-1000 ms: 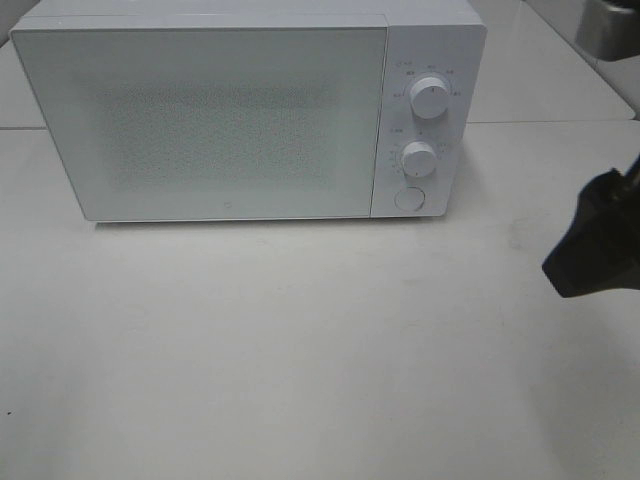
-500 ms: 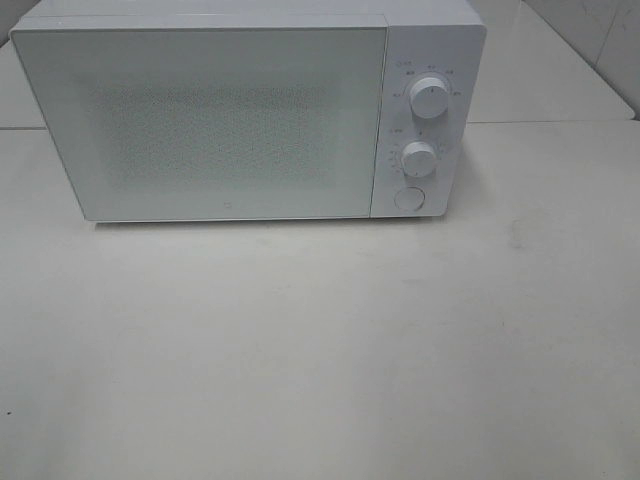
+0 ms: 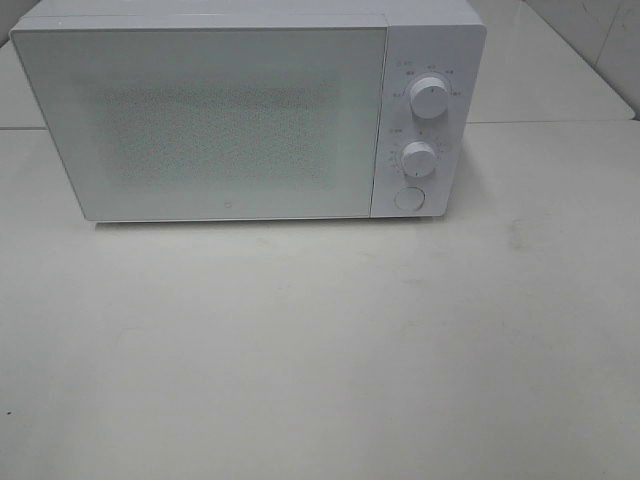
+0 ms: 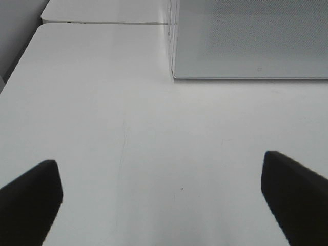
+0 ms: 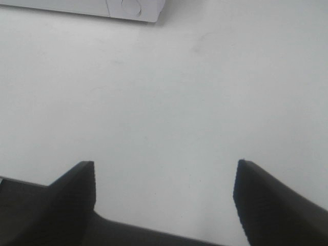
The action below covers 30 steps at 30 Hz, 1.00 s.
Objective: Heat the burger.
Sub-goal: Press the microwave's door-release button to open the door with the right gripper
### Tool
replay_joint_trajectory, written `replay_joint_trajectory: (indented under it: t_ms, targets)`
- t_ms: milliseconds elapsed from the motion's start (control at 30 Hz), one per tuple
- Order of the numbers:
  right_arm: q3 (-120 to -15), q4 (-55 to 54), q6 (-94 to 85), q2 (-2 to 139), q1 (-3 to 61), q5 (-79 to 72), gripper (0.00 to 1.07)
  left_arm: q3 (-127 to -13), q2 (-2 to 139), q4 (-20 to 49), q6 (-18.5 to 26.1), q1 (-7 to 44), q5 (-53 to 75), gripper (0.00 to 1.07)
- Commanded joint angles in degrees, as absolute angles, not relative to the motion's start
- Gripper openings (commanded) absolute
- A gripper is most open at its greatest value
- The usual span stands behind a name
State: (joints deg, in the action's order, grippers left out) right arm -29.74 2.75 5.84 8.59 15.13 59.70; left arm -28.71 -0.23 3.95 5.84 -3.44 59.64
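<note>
No burger in sight: not on the worktop (image 3: 320,350), not in either wrist view, so its look, its layers and how it sits can't be told. The one place it could be hiding is the microwave (image 3: 440,40), and its door (image 3: 205,125) sits closed flush, the speckled panel too milky to see through. Whether the burger is inside, I cannot tell. If it is, it lies ahead and to the right of the left arm, ahead and to the left of the right arm, behind that door, and which way it lies from either pincer comes down to the microwave itself. The left pincer (image 4: 160,166) hangs over bare worktop, fingers spread wide with nothing between them, looking at the door's outer end. The right pincer (image 5: 164,168) is just as wide apart and just as empty, and its view catches the front corner on the control side with the round button (image 5: 130,6). So by my reckoning the right arm is the nearer one to the controls: upper dial (image 3: 430,97), lower dial (image 3: 419,158) and that button below them. Neither arm shows in the high view. If heating is what's left, a dial turn on the right looks like the call.
</note>
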Motion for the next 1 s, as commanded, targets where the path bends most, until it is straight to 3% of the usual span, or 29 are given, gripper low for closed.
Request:
replay_joint_trajectory:
  t_ms: [33, 267, 833, 1000]
  targets:
    - [-29.2, 3.0, 5.0, 5.7, 12.6, 59.4, 0.74, -28.5, -1.4, 4.5, 5.6, -3.6, 59.5, 0.98]
    - [-29.1, 4.5, 5.0, -1.8, 7.8, 59.4, 0.74, -28.5, -1.4, 4.5, 5.6, -3.6, 59.5, 0.98]
    - [-30.1, 3.7, 4.6, -1.1, 7.5, 58.5, 0.74, -28.5, -1.3, 4.5, 5.6, -3.6, 59.5, 0.98]
    - [-31.6, 3.7, 5.0, 3.6, 7.5, 52.0, 0.74, -28.5, -1.3, 4.5, 5.6, -3.6, 59.5, 0.98]
